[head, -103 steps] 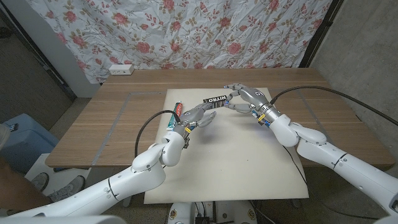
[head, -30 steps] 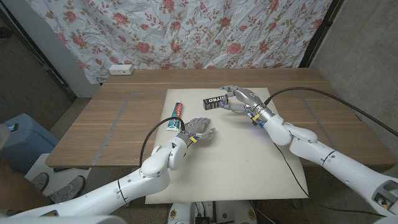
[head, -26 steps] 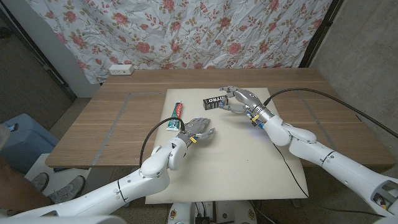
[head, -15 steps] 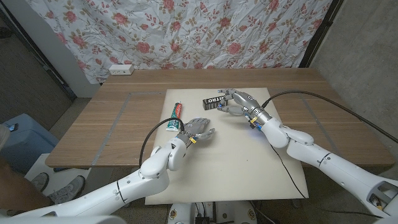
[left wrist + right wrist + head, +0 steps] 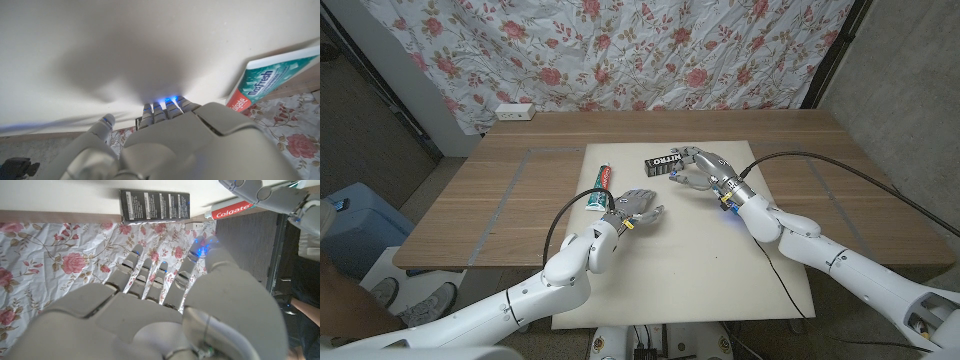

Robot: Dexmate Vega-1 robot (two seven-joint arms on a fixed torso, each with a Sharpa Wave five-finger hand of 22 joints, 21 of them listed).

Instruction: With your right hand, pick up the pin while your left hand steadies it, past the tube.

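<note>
No pin is in sight; the object is a black box (image 5: 663, 161) marked NITRO, lying flat on the white mat (image 5: 700, 260) beyond the Colgate tube (image 5: 602, 187). My right hand (image 5: 705, 171) hovers just right of the box, fingers apart and holding nothing. The right wrist view shows the box (image 5: 155, 204) on the mat ahead of my fingers, the tube (image 5: 230, 211) beside it and my left hand (image 5: 265, 195) further off. My left hand (image 5: 635, 207) sits near the tube's lower end, fingers spread, gripping nothing. The tube (image 5: 270, 75) lies close by in the left wrist view.
The mat lies on a wooden table (image 5: 520, 200) with taped outlines. A white power strip (image 5: 514, 111) sits at the far left edge against a flowered curtain (image 5: 650, 50). A black cable (image 5: 840, 165) runs across the table's right side. A blue bin (image 5: 355, 225) stands left of the table.
The right hand has lowered the black box onto the mat, let it go and drawn back slightly. The left hand left the box earlier and has stayed beside the tube.
</note>
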